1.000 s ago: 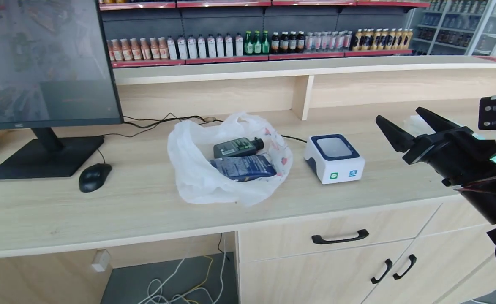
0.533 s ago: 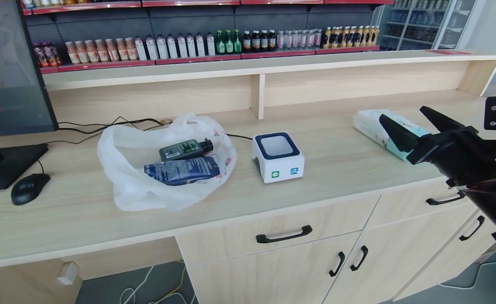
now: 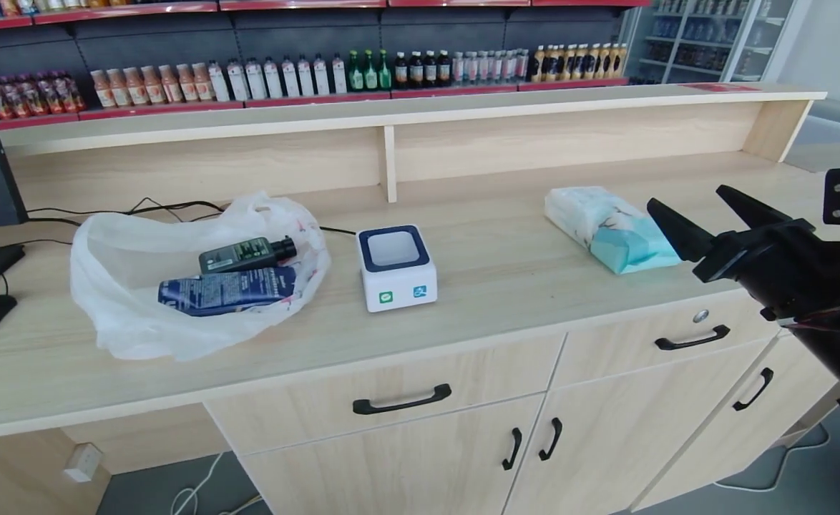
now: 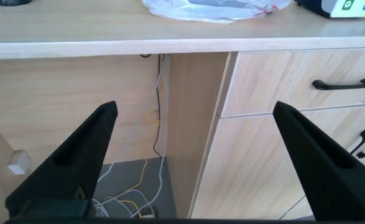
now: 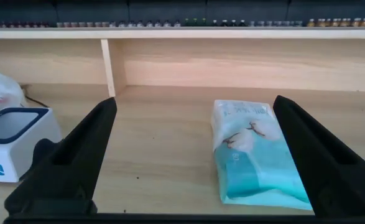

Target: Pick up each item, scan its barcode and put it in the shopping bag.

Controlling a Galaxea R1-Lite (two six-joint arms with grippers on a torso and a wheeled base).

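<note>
Well, nearest me the right gripper (image 3: 687,197) hangs at the counter's (image 3: 506,286) front edge with its black, wedge-shaped fingers spread wide and nothing between them. Just beyond its tips, not touching, lies the tissue pack (image 3: 609,229), a soft plastic-wrapped block, white at one end and teal at the other, flat on the pale wood-grain top; from the right wrist view it sits framed between the two fingers. The left gripper (image 4: 194,106) is lower down, facing the cabinet fronts under the counter, its fingers also wide apart and holding nothing.

Further left along the counter, well apart from the pack, stands the scanner (image 3: 397,268), a small white cube with a dark blue rim around its window. Beside that slumps the shopping bag (image 3: 141,315) (thin, crinkled, see-through white), with a dark green bottle (image 3: 245,255) and a blue pouch (image 3: 227,290) lying in it. A raised wooden ledge (image 3: 406,114) runs behind, and past it shelves (image 3: 320,71) of bottles
</note>
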